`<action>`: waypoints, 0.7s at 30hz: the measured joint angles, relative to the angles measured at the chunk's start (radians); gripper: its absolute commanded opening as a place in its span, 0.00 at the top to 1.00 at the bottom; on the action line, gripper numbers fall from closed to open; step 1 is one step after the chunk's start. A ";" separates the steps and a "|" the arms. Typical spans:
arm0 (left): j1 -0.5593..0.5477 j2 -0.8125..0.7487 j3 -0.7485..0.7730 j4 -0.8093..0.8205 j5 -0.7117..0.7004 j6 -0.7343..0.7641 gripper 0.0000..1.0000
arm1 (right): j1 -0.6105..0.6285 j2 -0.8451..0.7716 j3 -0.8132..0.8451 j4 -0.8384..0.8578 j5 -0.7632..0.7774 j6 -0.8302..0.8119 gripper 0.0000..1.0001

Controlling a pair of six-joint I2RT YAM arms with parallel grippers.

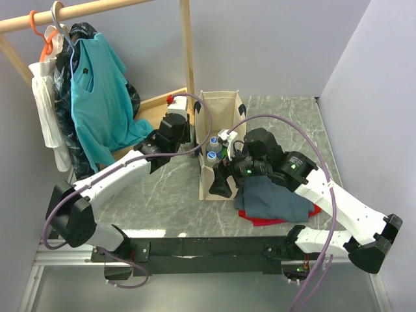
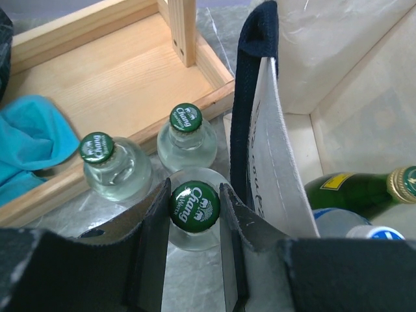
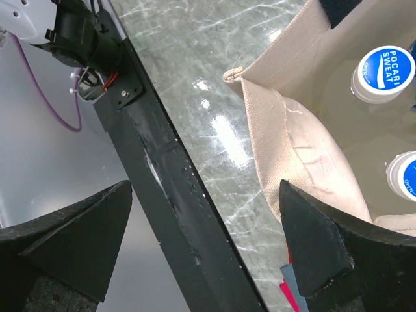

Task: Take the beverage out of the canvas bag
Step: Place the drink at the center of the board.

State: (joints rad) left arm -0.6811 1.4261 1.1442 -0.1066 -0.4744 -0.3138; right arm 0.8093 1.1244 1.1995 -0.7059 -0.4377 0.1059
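A robotics lab test cell: plain pale partition walls (image 1: 273, 39) box in a marble-patterned desk (image 1: 169, 201). Two white-and-black robot arms (image 1: 123, 175), trailing purple cables (image 1: 286, 120), are bolted to a black rail (image 1: 208, 247) at its near edge. A wooden clothes rack (image 1: 188, 45) holds hung garments (image 1: 97, 97).

**Left wrist view.** Three green crown caps on clear glass bottles, the near one held in the gripper, the other two standing on the desk (image 2: 218, 29): near cap (image 2: 194, 206), middle cap (image 2: 186, 117) and left cap (image 2: 97, 147). Each is printed "Chang" in white. Dark lettering on the canvas bag (image 2: 276, 149) side panel is too foreshortened to read.

**Right wrist view.** Inside the bag, a blue-and-white cap (image 3: 385, 67) reads "POCARI SWEAT". The second cap (image 3: 406, 175) is cut off, with only "OPEN" legible.
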 measured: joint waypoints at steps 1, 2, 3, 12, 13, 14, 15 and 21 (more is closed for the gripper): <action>0.000 0.009 0.000 0.005 0.001 -0.001 0.99 | 0.000 0.000 0.000 0.000 0.000 0.000 0.00; 0.000 0.021 0.000 0.012 0.002 -0.003 0.99 | 0.000 0.000 0.000 0.000 0.000 0.000 0.00; 0.000 0.031 0.000 0.018 0.004 -0.005 0.99 | 0.000 0.000 0.000 0.000 0.000 0.000 0.00; 0.000 0.097 -0.011 0.056 0.013 -0.021 0.99 | 0.000 0.000 0.000 0.000 0.004 0.000 0.00; 0.000 0.100 -0.012 0.059 0.013 -0.021 0.99 | 0.000 0.000 0.000 0.000 0.004 0.000 0.00; 0.000 0.101 -0.012 0.063 0.013 -0.021 0.99 | 0.000 0.000 0.000 0.000 0.005 0.000 0.00; 0.000 0.103 -0.012 0.068 0.013 -0.022 0.99 | 0.000 0.000 0.000 0.000 0.005 0.000 0.00; 0.000 0.111 -0.029 0.108 0.014 -0.027 0.99 | 0.000 0.000 0.000 0.000 0.007 0.000 0.00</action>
State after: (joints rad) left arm -0.6815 1.5372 1.1156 0.0017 -0.4606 -0.3408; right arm 0.8093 1.1244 1.1995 -0.7059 -0.4309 0.1062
